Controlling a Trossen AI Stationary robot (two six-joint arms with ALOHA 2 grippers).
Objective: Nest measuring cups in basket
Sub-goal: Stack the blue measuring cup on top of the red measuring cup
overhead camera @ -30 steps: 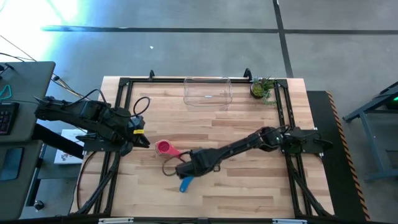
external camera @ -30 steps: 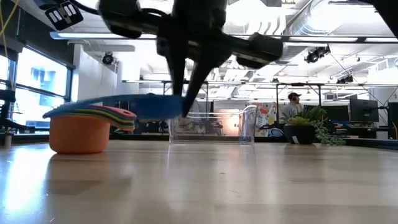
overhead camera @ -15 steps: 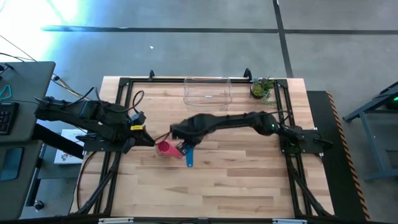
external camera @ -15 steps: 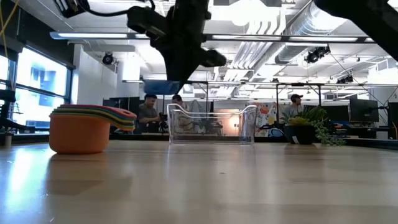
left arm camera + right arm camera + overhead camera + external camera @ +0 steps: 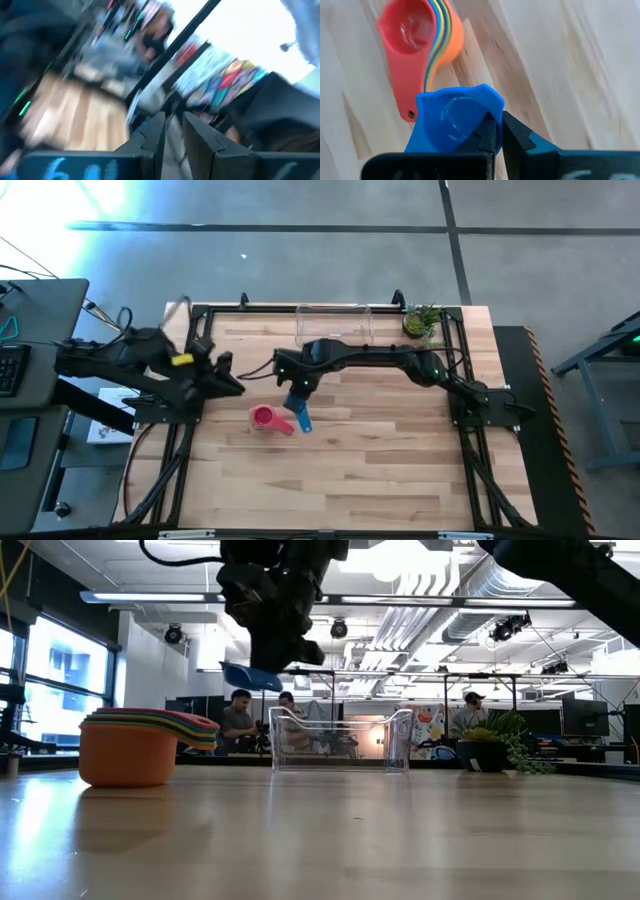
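I have my right claw (image 5: 496, 131) clenched on the rim of the blue cup (image 5: 452, 120), one finger inside the bowl and one outside, and I carry it in the air above the table (image 5: 400, 470). It should be a light, stiff bit of plastic, smooth enough to swivel in a thin pinch, so I judge the rim close to the handle the best place to hold; the handle (image 5: 303, 420) sticks out sideways and could swing if I jerk. In the high view the cup sits under my wrist, a little in front of the clear basket (image 5: 334, 326) and not yet over it.

The stack of cups (image 5: 417, 37) rests on the wood, apart from my claw, nearer the table's front and toward my left side: the red one lies on top, with orange, yellow, green and blue edges showing beneath. They look nested snugly, so a grip on the bundled handles (image 5: 195, 724) would probably lift the lot, and they should weigh little.

My left claw (image 5: 172, 132) hangs at the table's left edge, well apart from the cups; its fingers stand slightly parted with nothing between them, though that view is smeared and I say so with some doubt.
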